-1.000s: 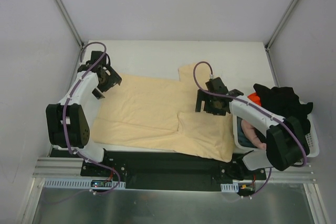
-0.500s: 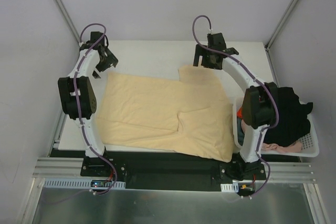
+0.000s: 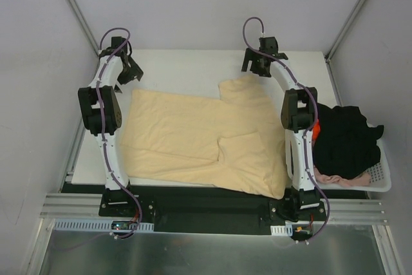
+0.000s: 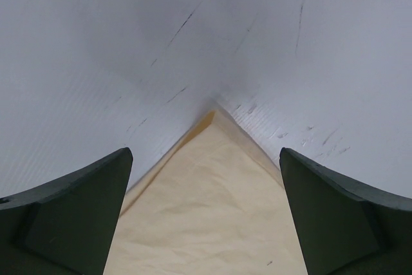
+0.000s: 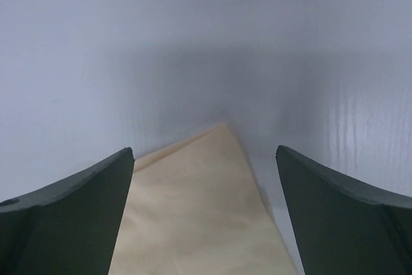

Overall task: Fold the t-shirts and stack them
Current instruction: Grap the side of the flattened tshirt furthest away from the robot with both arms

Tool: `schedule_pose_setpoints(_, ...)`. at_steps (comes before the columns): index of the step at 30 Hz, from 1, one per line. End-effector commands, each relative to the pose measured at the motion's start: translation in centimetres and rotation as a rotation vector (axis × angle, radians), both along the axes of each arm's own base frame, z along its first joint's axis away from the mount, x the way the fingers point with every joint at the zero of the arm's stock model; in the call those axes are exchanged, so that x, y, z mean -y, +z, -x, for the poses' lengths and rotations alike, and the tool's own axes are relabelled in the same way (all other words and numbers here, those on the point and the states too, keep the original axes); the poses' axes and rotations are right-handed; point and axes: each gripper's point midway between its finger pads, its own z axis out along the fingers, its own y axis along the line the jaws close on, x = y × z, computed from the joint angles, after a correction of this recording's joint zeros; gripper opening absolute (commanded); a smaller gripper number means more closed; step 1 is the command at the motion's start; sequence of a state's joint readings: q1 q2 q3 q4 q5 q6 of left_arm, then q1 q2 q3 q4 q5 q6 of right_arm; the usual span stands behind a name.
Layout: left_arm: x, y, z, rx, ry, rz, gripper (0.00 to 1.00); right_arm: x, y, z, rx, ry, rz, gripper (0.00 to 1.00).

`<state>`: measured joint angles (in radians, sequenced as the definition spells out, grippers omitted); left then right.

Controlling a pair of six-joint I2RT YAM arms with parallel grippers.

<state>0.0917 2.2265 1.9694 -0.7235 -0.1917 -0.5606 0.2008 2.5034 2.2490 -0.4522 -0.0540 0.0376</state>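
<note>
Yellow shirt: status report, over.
Left gripper open, right gripper open, over far corners. Yellow shirt spread flat, not held. Basket at right, out of the way.

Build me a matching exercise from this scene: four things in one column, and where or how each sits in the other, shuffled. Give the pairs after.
Things
1. pale yellow t-shirt
2. black t-shirt
3. left gripper
4. pink cloth

Places or states
A. heaped on top in the white basket
B. open, over a far corner of the yellow cloth
C. spread out on the table
D. peeking out at the basket's near end, under the black heap

Pairs: 1-C, 2-A, 3-B, 4-D
</note>
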Motion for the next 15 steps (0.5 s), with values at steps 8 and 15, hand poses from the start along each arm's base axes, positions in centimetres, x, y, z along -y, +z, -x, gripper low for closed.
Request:
schedule_pose_setpoints(8,0.1,-2.9,-0.8,-0.060,-0.019,0.015,0.99,-2.8,-0.5,-1.5,0.000,0.003,-0.180,0.97)
schedule_pose_setpoints(15,0.8,-4.2,-0.7,-0.080,-0.029,0.062,0.95,-4.3,-0.3,-0.4,-0.016,0.069,-0.194,0.92)
